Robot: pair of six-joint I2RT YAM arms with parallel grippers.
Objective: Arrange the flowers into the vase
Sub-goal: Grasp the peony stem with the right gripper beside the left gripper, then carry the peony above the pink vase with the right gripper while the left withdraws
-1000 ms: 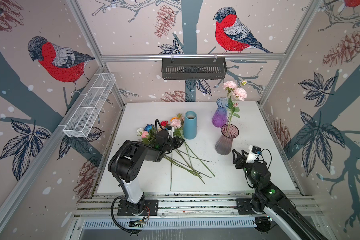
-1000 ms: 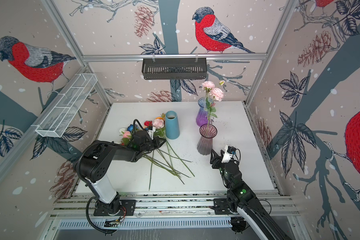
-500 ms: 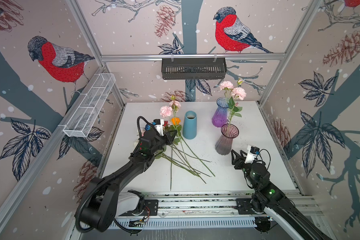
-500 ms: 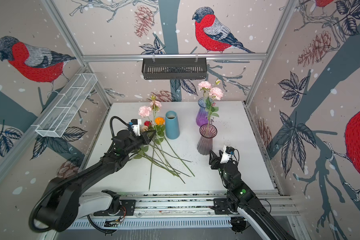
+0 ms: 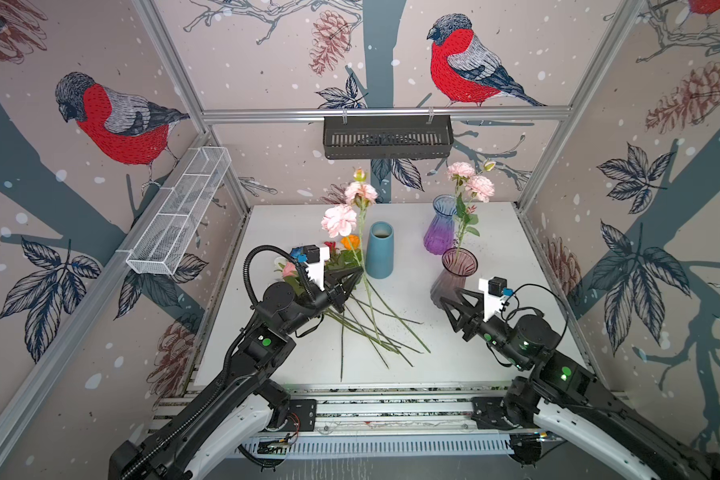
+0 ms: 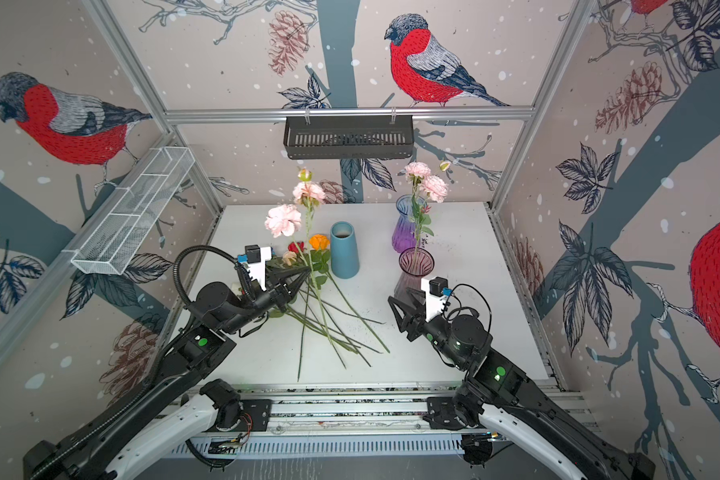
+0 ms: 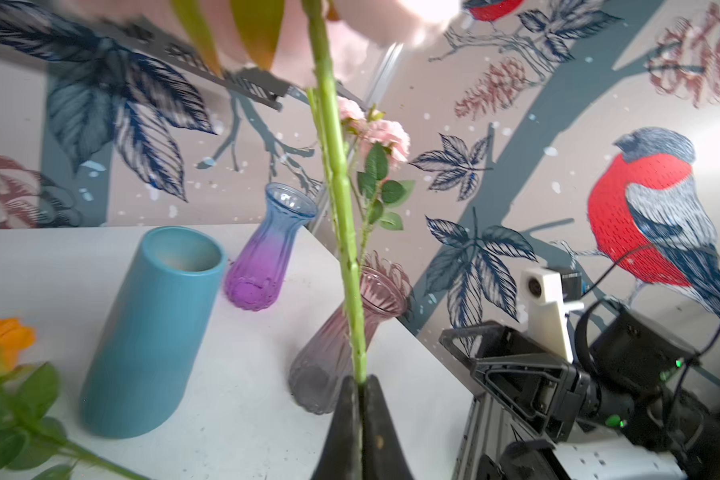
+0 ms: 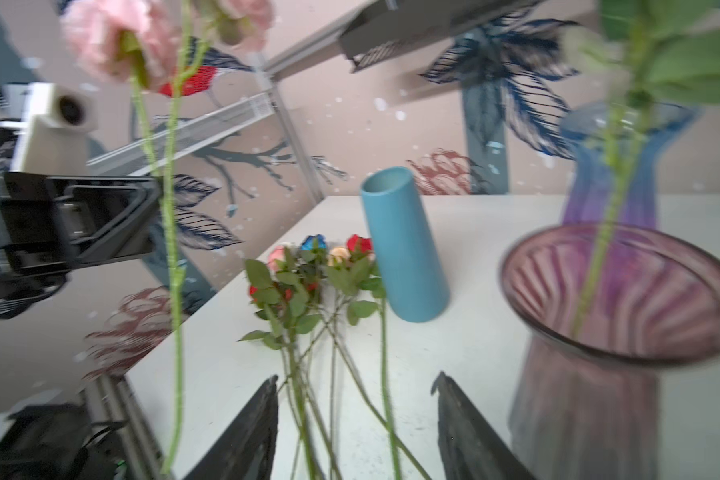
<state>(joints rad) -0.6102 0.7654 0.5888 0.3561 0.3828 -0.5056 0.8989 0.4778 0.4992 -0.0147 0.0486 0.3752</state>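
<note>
The left gripper [image 5: 356,272] is pinched tight on the green stem of a pink flower spray [image 7: 339,199]. It holds the spray up over the left half of the table [image 5: 433,365], close to the tall blue vase [image 5: 379,249]. The stem stands almost straight up and down. The pink heads are high above the jaws and the long bare end hangs below them, over the pile of other flowers [image 8: 308,282] lying near the middle of the table. I cannot be sure if that bottom end is clear of the pile, because the stems cross in both top views. The smoky pink glass vase [image 5: 452,280] stands toward the right edge and already has one pink spray in it. The purple vase [image 5: 439,228] stands behind it, near the back edge. So the pink vase is off to the right of the held flower, past the blue vase. The right gripper [image 8: 352,390] is much nearer to that vase, just beside it, with its jaws apart and nothing in them. I think the left arm must bring the spray to the right gripper, which then takes the stem from it.
</note>
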